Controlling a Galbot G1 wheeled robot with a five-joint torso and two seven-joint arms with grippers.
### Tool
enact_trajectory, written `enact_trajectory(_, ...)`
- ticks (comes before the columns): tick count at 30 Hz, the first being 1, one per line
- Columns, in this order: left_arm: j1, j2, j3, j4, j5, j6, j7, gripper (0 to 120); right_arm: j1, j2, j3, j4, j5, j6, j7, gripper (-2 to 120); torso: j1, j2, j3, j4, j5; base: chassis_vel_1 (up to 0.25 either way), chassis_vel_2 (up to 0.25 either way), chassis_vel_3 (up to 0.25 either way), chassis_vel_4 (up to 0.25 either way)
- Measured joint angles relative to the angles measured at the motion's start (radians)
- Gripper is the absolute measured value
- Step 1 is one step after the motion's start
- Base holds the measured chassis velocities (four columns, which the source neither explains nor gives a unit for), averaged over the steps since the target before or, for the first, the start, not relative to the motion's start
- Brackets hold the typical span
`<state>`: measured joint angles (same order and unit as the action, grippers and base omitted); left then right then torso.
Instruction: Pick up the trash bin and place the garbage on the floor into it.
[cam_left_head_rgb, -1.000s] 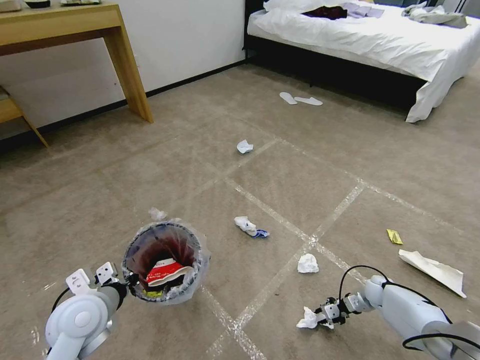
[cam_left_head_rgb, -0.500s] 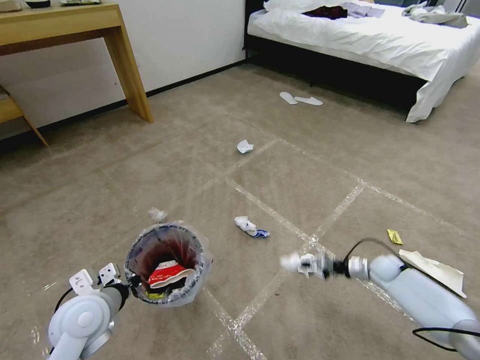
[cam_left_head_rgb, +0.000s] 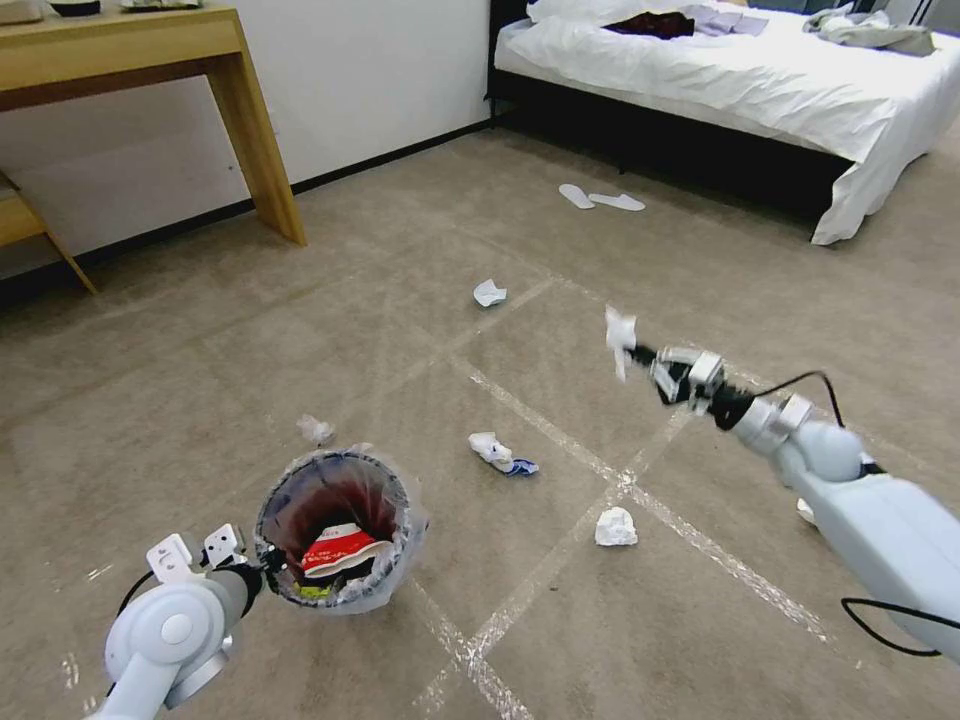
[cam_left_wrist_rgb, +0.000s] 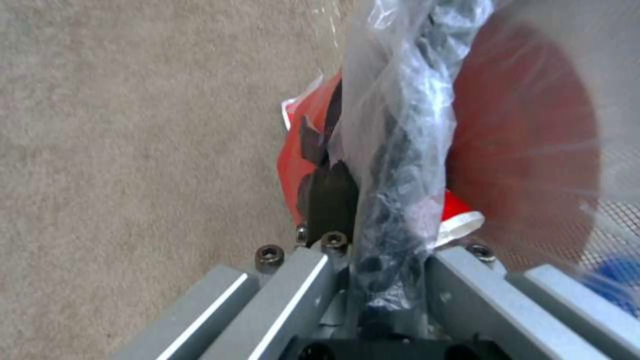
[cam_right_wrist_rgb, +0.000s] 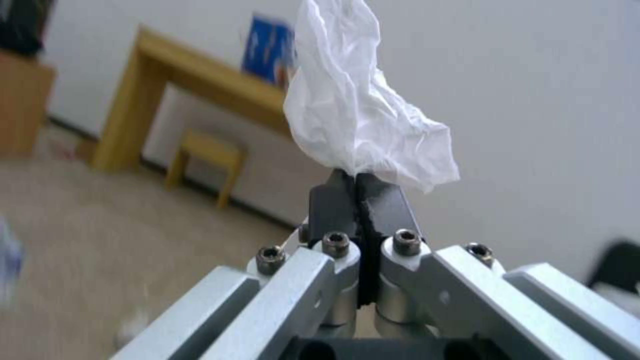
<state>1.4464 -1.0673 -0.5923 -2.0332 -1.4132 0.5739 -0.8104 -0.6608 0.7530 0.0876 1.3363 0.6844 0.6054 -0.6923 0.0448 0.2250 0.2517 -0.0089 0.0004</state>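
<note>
The trash bin (cam_left_head_rgb: 335, 540), dark red inside with a crinkly clear liner, hangs low at the left over the floor (cam_left_head_rgb: 200, 380). My left gripper (cam_left_head_rgb: 262, 562) is shut on its near rim. In the left wrist view the fingers (cam_left_wrist_rgb: 313, 200) clamp the liner-covered rim (cam_left_wrist_rgb: 400, 150), and a red-white cup (cam_left_wrist_rgb: 460, 215) lies inside. My right gripper (cam_left_head_rgb: 640, 352), raised at mid-right, is shut on a white tissue (cam_left_head_rgb: 620, 335); the right wrist view shows that tissue (cam_right_wrist_rgb: 360, 115) sticking out past the closed gripper (cam_right_wrist_rgb: 360, 195). Garbage on the carpet: a tissue ball (cam_left_head_rgb: 616, 527), a white-and-blue wad (cam_left_head_rgb: 497, 451), a white scrap (cam_left_head_rgb: 489, 293), a small tissue (cam_left_head_rgb: 315, 429).
A wooden desk (cam_left_head_rgb: 150, 60) stands against the wall at the far left. A bed (cam_left_head_rgb: 750, 90) with white sheets fills the far right, with two white slippers (cam_left_head_rgb: 600, 198) before it. Shiny tape lines cross the carpet between them.
My right arm has swung up and forward from near the floor at the lower right, carrying the white tissue. The left arm and the bin have barely shifted.
</note>
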Motion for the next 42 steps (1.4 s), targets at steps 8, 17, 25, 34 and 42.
enact_trajectory(8, -0.001, -0.019, 0.013, 0.008, 0.010, 0.002, 0.000, 0, 0.014, -0.032, 0.001, 0.210, 0.145, -0.046, -0.002, 0, 0.000, 0.000, 0.000, -0.0001, -0.0005, 0.000, 0.000, 0.000, 0.000)
enact_trajectory(17, 0.008, -0.020, 0.001, 0.003, 0.009, -0.003, 0.004, 0, 0.160, 0.018, -0.262, 0.377, 0.183, -0.082, -0.041, 0, 0.000, 0.000, 0.000, 0.0000, -0.0004, 0.000, 0.000, 0.000, 0.000)
enact_trajectory(25, 0.012, -0.030, 0.004, 0.001, 0.013, -0.003, 0.004, 0, 0.263, 0.091, -0.476, 0.344, 0.137, -0.081, -0.059, 0, 0.000, 0.000, 0.000, 0.0000, -0.0003, 0.000, 0.000, 0.000, 0.000)
enact_trajectory(34, 0.013, -0.029, 0.000, -0.001, 0.013, -0.004, 0.004, 0, 0.333, 0.127, -0.613, 0.306, 0.098, -0.060, -0.073, 0, 0.000, 0.000, 0.000, -0.0001, -0.0003, 0.000, 0.000, 0.000, 0.000)
enact_trajectory(42, 0.017, -0.029, -0.003, -0.014, 0.012, -0.005, 0.003, 0, 0.370, 0.162, -0.674, 0.253, 0.080, -0.049, -0.079, 0, 0.000, 0.000, 0.000, 0.0000, -0.0002, 0.000, 0.000, 0.000, 0.000)
